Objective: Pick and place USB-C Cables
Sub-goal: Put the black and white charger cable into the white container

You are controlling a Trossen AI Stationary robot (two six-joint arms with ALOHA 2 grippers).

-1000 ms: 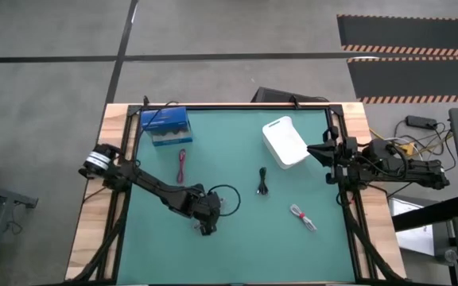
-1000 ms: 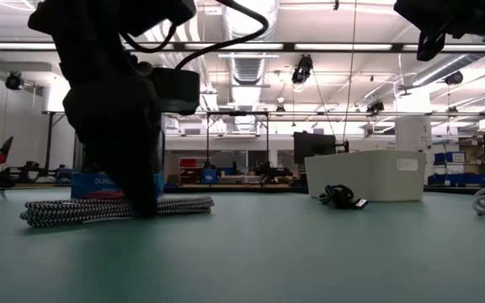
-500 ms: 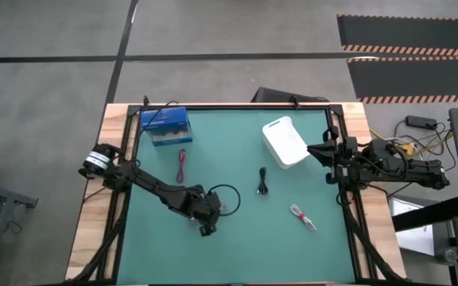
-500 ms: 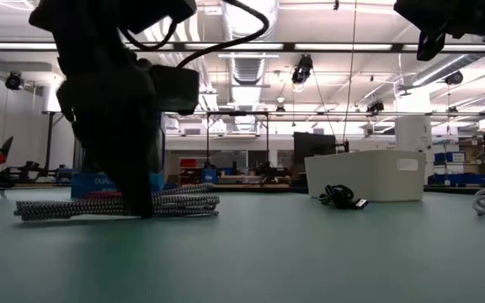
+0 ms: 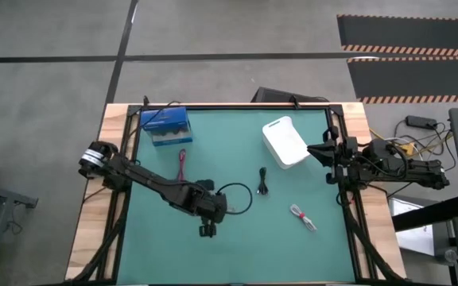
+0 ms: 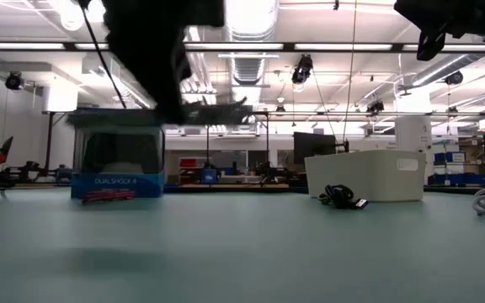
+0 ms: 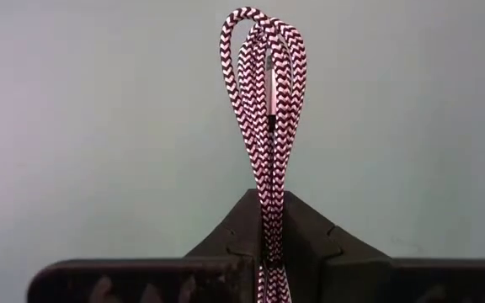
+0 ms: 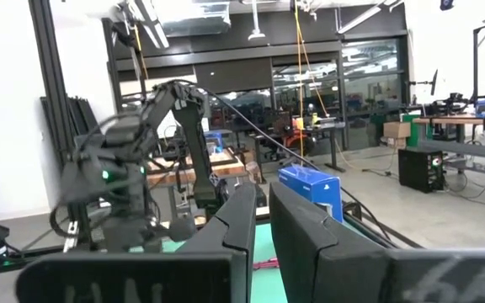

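Observation:
My left gripper (image 5: pixel 207 230) (image 7: pixel 268 252) is near the table's front middle, raised above it and shut on the silver-grey braided USB-C cable bundle (image 7: pixel 264 109), which shows lifted in the low view (image 6: pixel 217 109). The red cable (image 5: pixel 181 165) lies flat in front of the blue box. The black cable (image 5: pixel 262 183) lies at mid-table. The white-and-red cable (image 5: pixel 302 217) lies right of centre, toward the front. My right gripper (image 5: pixel 312 149) waits shut at the table's right edge beside the white box, touching nothing. My left gripper pinches the silver-grey bundle's several strands together (image 7: pixel 268 220) between its two fingers, coming from above. The looped end (image 7: pixel 261 34) sticks out beyond the fingers. The bundle hangs about level, clear of the table (image 6: pixel 226 108).
A blue box (image 5: pixel 165 125) stands at the far left, and a white box (image 5: pixel 285 141) at the far right. Black rails run along the table's sides. The green mat between the cables is bare.
My left gripper has gone up with the silver-grey bundle. The bundle lay flat on the mat under the fingers a second ago, shifted a little on the mat, and now hangs level, lifted clear of the table.

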